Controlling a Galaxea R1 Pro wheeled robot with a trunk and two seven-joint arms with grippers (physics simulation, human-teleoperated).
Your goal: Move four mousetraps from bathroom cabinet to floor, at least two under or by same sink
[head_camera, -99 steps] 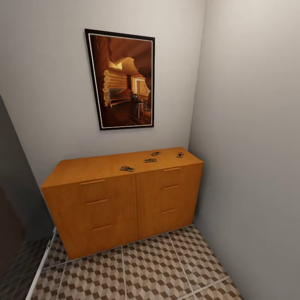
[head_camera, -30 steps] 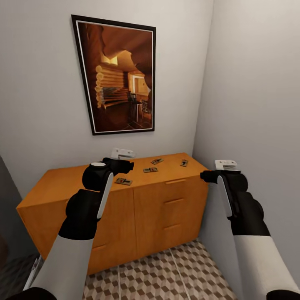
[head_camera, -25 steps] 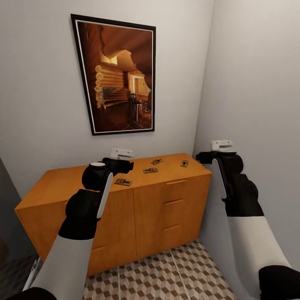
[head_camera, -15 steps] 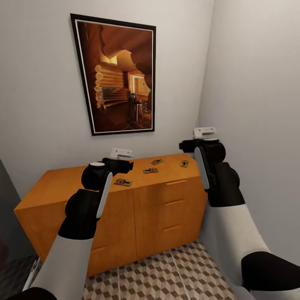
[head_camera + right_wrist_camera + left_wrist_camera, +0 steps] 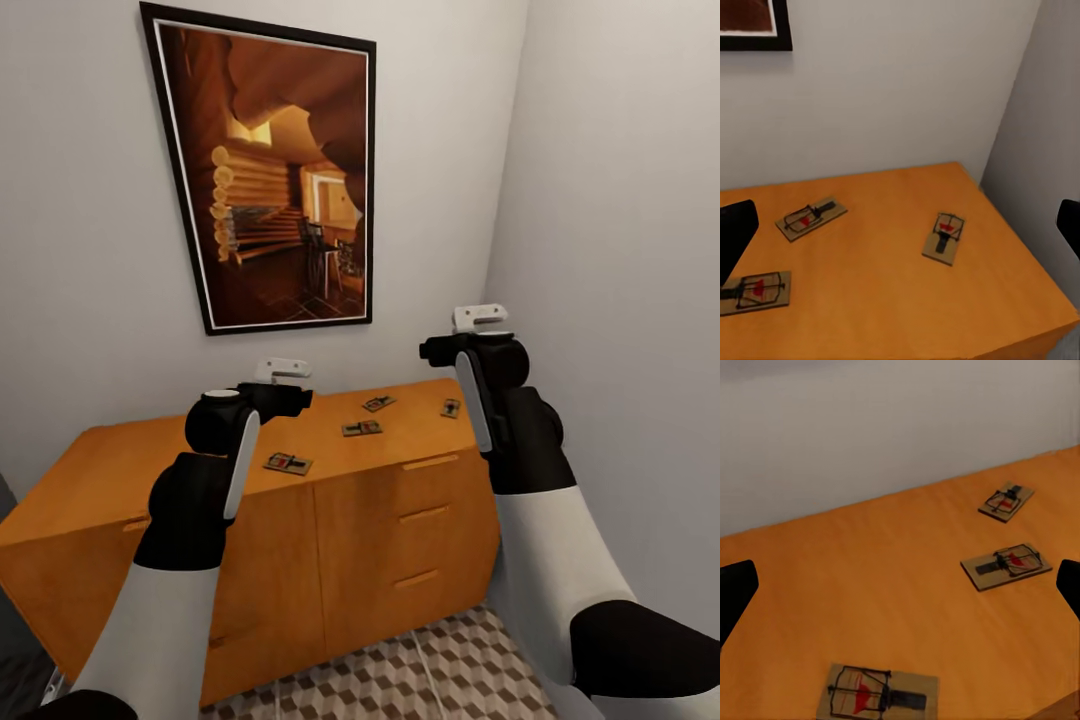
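So far nothing of the task is done: all four mousetraps lie on top of the cabinet (image 5: pixel 300 520), none on the floor (image 5: pixel 420 670). In the head view the nearest trap (image 5: pixel 288 463) sits toward the front edge, just right of the left gripper (image 5: pixel 283 372); a second trap (image 5: pixel 361 428) lies further back near the middle, a third trap (image 5: pixel 378 403) beyond it closer to the wall, and a fourth trap (image 5: pixel 451 407) at the far right, close to the corner. All four are apart from one another, lying flat. Both arms are raised over the top with nothing held. The left wrist view shows its two dark fingertips (image 5: pixel 736 592) at opposite edges of the frame, so those jaws stand wide, with three traps between and ahead of them. The right gripper (image 5: pixel 478 318) likewise shows fingertips (image 5: pixel 735 236) far apart, jaws wide, and looks onto the fourth trap and two others. Neither gripper touches a trap. The sink is not seen from here. Remaining, as I judge it: pick up each of the four, carry them off the cabinet, set all on the one tiled floor, at least two under or beside the sink. The right arm seems best placed for the corner trap, the left for the nearest one.
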